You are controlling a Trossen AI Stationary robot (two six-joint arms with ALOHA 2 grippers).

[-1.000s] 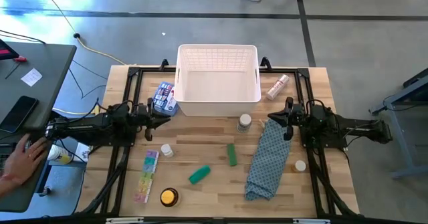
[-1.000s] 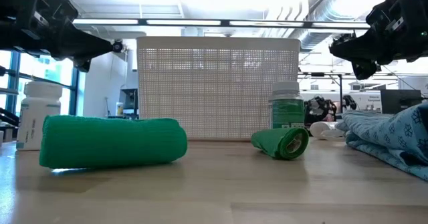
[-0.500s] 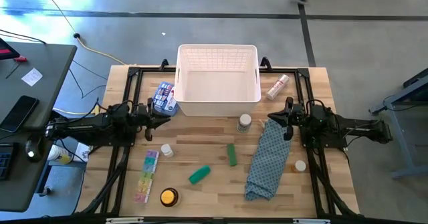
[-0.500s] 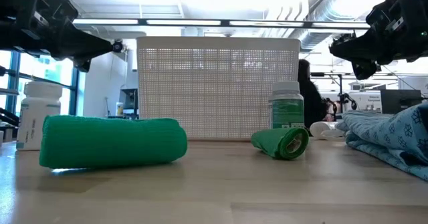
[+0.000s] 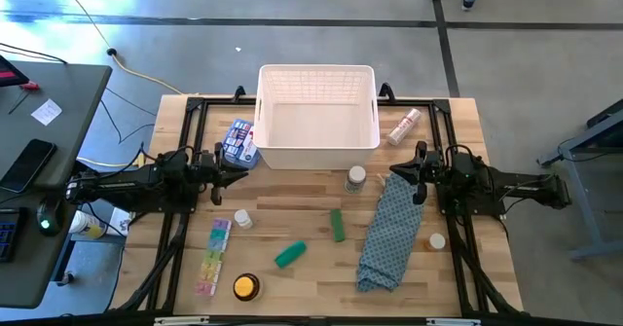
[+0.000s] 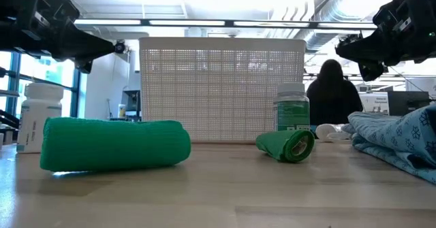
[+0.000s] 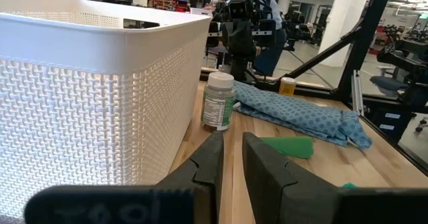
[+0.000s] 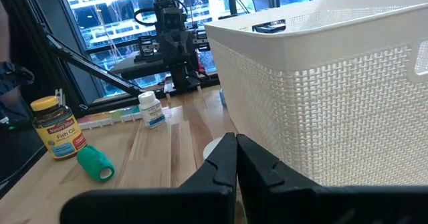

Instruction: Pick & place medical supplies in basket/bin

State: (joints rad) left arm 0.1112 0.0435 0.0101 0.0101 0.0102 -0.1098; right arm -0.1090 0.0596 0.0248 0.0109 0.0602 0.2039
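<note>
The white lattice basket (image 5: 316, 71) stands at the table's far middle. Around it lie a blue-white pack (image 5: 238, 141), a pinkish tube (image 5: 404, 126) and a white-capped bottle (image 5: 355, 178). Nearer are a second bottle (image 5: 241, 219), two green tubes (image 5: 337, 224) (image 5: 290, 254), a rainbow pill strip (image 5: 212, 257) and a yellow-capped bottle (image 5: 245, 286). My left gripper (image 7: 231, 147) hovers level at the table's left, fingers a narrow gap apart with nothing between them. My right gripper (image 8: 235, 144) hovers level at the right, shut on nothing.
A long blue patterned cloth (image 5: 391, 231) lies under and in front of my right gripper, with a small white-capped bottle (image 5: 437, 240) beside it. Black frame rails (image 5: 185, 122) run along the table's edges. A desk (image 5: 39, 161) stands left of the table. A person (image 6: 332, 95) shows beyond the far edge.
Both arms have kept still and no supply has moved. A hand at the desk on the left has gone out of view. A person has walked into sight behind the basket in the low view.
</note>
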